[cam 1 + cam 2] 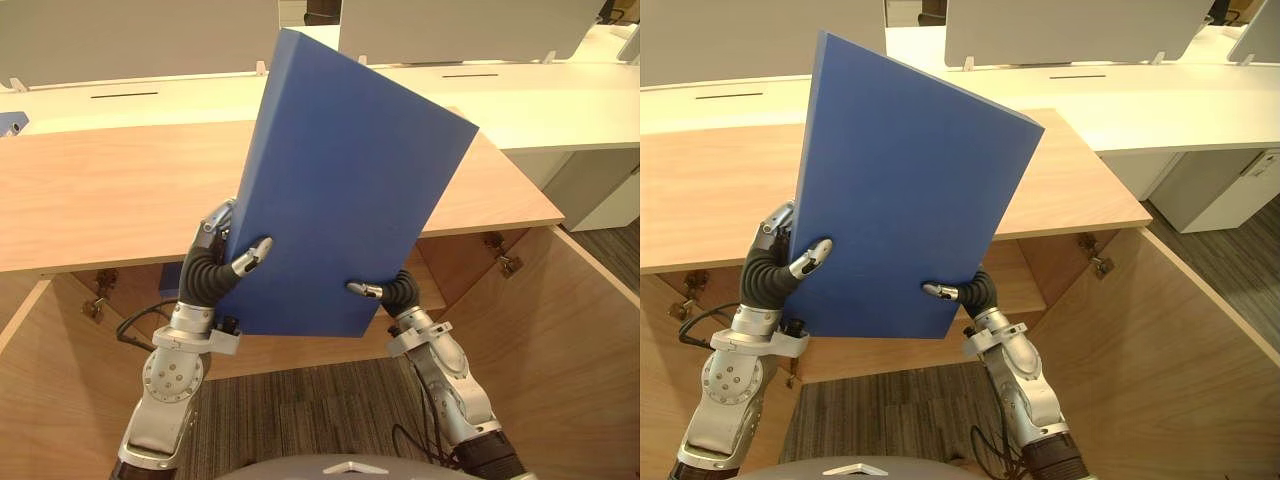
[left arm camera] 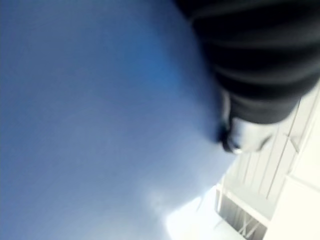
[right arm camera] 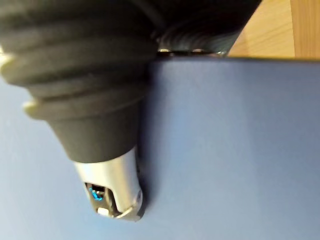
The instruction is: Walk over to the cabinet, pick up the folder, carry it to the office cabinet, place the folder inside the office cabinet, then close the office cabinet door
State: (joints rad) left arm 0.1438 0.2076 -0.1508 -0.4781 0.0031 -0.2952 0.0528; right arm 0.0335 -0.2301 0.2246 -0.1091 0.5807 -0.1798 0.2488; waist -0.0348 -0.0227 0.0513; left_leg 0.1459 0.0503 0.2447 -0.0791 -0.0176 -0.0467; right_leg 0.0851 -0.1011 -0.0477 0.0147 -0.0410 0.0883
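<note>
Folder: blue folder [image 1: 345,190], held up in the air and tilted in front of the wood cabinet [image 1: 100,190] - not inside yet.
Left hand: left hand [image 1: 225,250] is clamped on the lower left edge, with the thumb over the front face and the fingers behind.
Right hand: right hand [image 1: 385,291] pinches the lower right corner the same way.
Why both: it's a wide flat thing, so my guess is a grip at each bottom corner stops it swinging.
Door: the right door [image 1: 560,330] hangs open - I'd say the folder has to come down under the top.
</note>
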